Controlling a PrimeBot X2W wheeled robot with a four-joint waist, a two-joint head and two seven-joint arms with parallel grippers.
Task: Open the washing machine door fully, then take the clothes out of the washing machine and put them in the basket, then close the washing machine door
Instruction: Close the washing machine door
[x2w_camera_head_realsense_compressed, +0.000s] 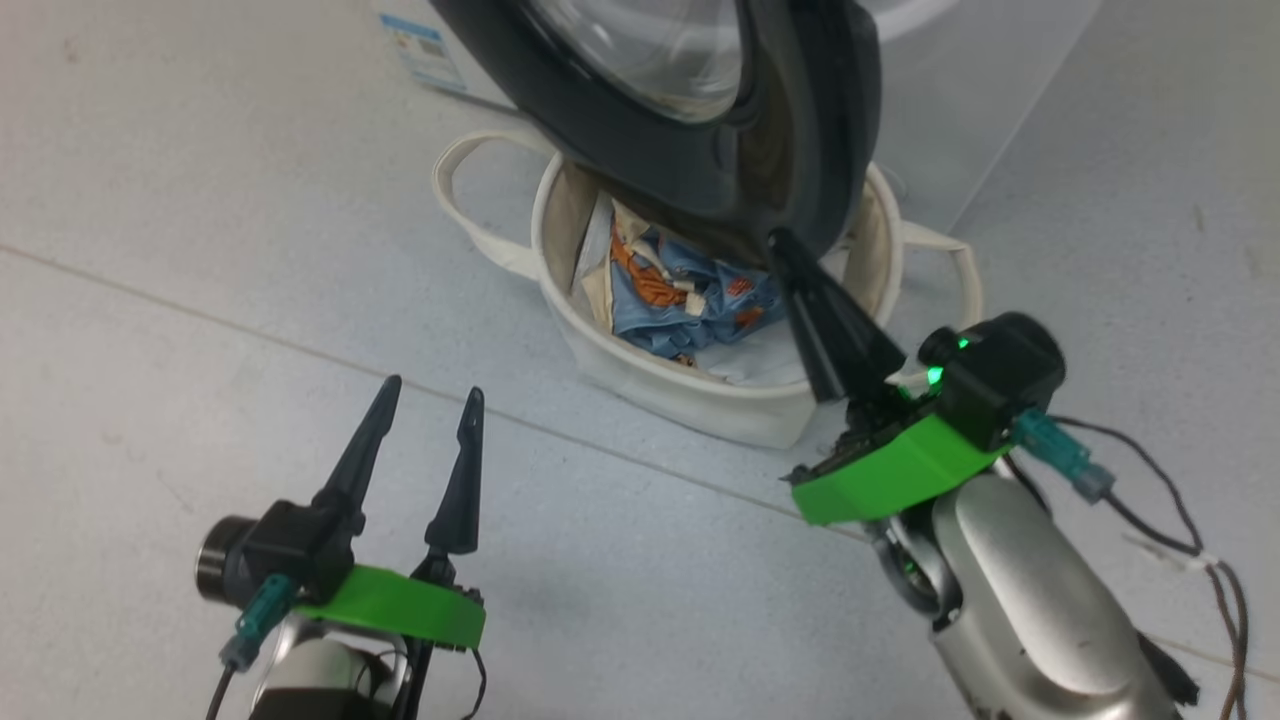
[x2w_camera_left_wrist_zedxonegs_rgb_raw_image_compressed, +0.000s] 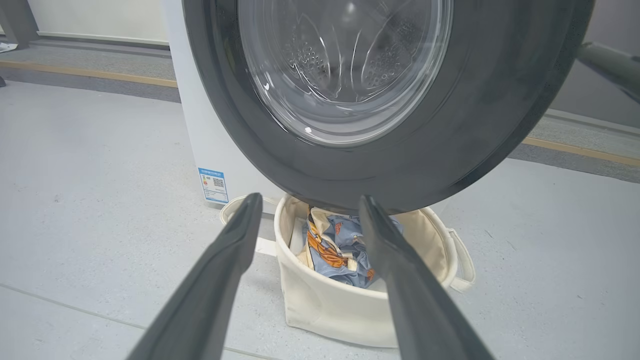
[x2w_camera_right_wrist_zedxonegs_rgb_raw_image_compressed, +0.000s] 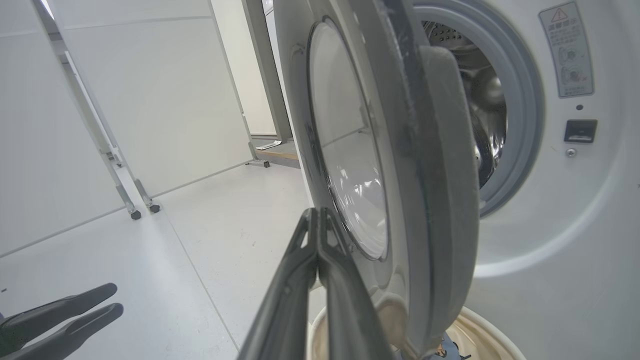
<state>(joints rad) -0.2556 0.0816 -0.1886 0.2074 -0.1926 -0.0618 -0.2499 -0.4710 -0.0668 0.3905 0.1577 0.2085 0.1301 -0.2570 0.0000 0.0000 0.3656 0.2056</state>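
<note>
Right jaws pressed shut, tips at the washing machine door (x2w_camera_head_realsense_compressed: 810, 120) rim, contact unclear; left jaws gape empty. Beyond them, the door half-hides the basket (x2w_camera_head_realsense_compressed: 650, 378) and clothes (x2w_camera_head_realsense_compressed: 690, 300). Right wrist view shows the washing machine (x2w_camera_right_wrist_zedxonegs_rgb_raw_image_compressed: 550, 225) with its drum mouth.

One basket (x2w_camera_head_realsense_compressed: 700, 395) with two handles (x2w_camera_head_realsense_compressed: 935, 240); one heap of clothes (x2w_camera_head_realsense_compressed: 690, 300) inside it; one door (x2w_camera_head_realsense_compressed: 690, 170) above it; one washing machine (x2w_camera_right_wrist_zedxonegs_rgb_raw_image_compressed: 550, 225) behind it; two grippers near it: left gripper (x2w_camera_head_realsense_compressed: 432, 388), right gripper (x2w_camera_head_realsense_compressed: 783, 248).

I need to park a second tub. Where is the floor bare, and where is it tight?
Bare floor lies left of the basket, between it and the left gripper, and right of it. Tight over the basket: the door overhangs it, with the right gripper alongside.
</note>
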